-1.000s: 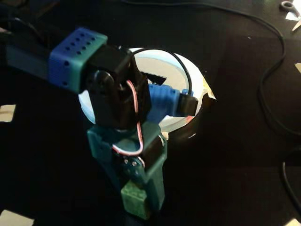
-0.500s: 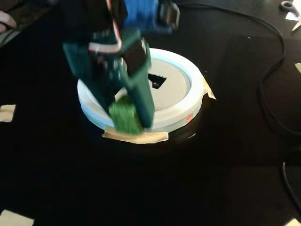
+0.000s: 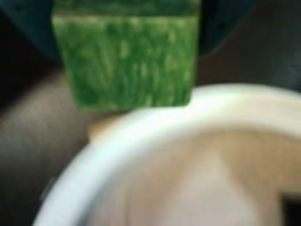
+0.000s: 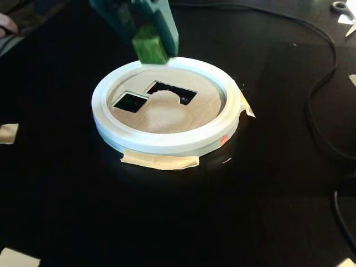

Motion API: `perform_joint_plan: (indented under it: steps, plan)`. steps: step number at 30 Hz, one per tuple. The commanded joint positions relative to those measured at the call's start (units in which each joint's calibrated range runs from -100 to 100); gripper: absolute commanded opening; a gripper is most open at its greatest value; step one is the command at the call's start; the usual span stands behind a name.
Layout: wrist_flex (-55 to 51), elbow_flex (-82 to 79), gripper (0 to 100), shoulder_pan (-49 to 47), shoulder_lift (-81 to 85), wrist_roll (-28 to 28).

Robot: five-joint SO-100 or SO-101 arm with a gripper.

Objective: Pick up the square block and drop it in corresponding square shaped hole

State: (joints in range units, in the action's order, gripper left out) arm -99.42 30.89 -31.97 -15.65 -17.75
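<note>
I can read no text, label or number anywhere; my wrist view is probably too blurred anyway.

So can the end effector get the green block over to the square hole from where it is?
Probably yes: the end effector holds the green block above the ring's far rim, nothing standing before the square hole.

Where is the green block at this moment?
In the fixed view the green block is held in the claw over the far rim of the white ring, behind the square hole, not yet in it.
</note>
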Motion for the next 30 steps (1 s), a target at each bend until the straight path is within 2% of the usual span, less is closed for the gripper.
perform_joint_plan:
  steps: [1,8,16,25,30]
  plan:
    - [-0.6,3.9,34,-10.7,4.4,-4.0]
    - [-0.6,-7.1,34,-16.7,4.4,-6.8]
    - [18.8,-28.1,36,-15.1,5.5,-6.3]
    - [22.6,-30.0,35,-8.7,1.9,-6.3]
    - [26.5,-31.6,35,-8.6,-2.7,-6.3]
